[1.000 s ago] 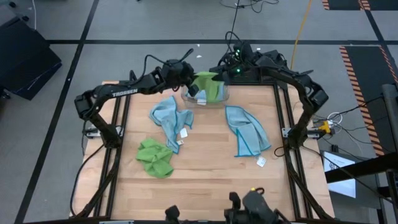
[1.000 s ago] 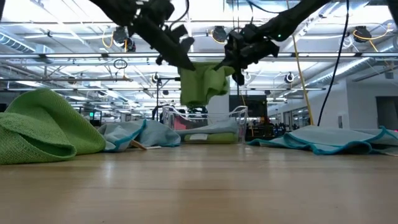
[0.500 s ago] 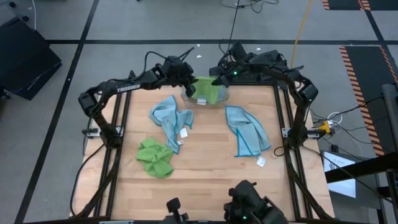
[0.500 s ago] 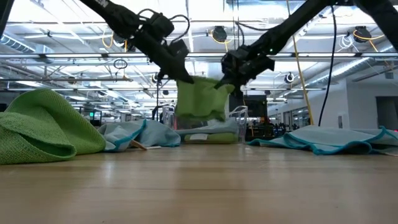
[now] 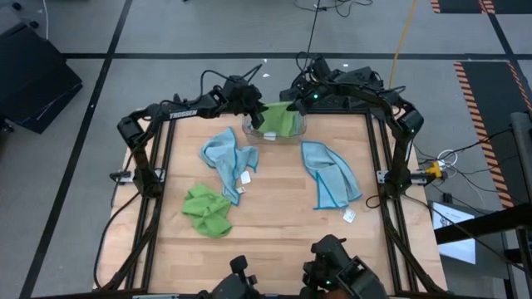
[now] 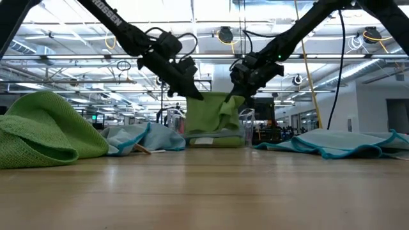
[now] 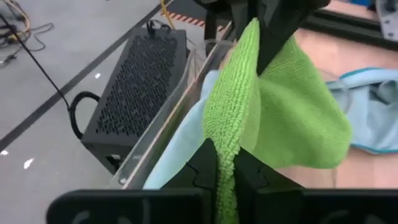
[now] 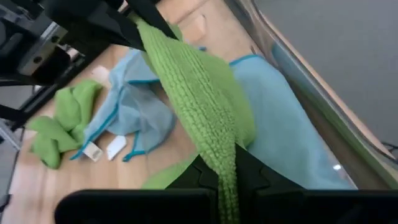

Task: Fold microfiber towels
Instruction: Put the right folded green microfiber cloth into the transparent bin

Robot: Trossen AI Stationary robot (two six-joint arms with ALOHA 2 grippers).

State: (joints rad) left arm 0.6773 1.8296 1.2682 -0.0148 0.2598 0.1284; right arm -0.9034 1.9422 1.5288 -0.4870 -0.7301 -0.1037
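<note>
A folded lime green towel (image 5: 279, 119) hangs between my two grippers over the clear plastic bin (image 5: 301, 129) at the table's far edge. Its lower part reaches down into the bin (image 6: 246, 121). My left gripper (image 5: 255, 114) is shut on the towel's left top end, and my right gripper (image 5: 293, 105) is shut on its right top end. A light blue towel (image 7: 176, 158) lies inside the bin under the green one. A light blue towel (image 5: 229, 160), another light blue towel (image 5: 332, 176) and a crumpled green towel (image 5: 207, 209) lie on the table. My left gripper pinches the green towel's top folded edge (image 7: 225, 144) at its left end between the two fingers, slanting down from the table's left. The towel hangs below the fingers in several layers. My right gripper pinches the same top edge (image 8: 216, 148) at its right end between the two fingers, slanting down from the right. The edge runs nearly straight across to my other gripper, and the cloth hangs below it into the bin.
A black perforated box (image 7: 134, 81) stands on the floor just beyond the table's far edge, behind the bin. Small white tags (image 5: 348, 215) lie beside the right blue towel. The near third of the wooden table (image 5: 283, 249) is bare.
Both grippers have gone down and a little toward the far edge, still shut on the green towel. The towel hung just above the bin a second ago. Now its lower part has sunk into the bin.
</note>
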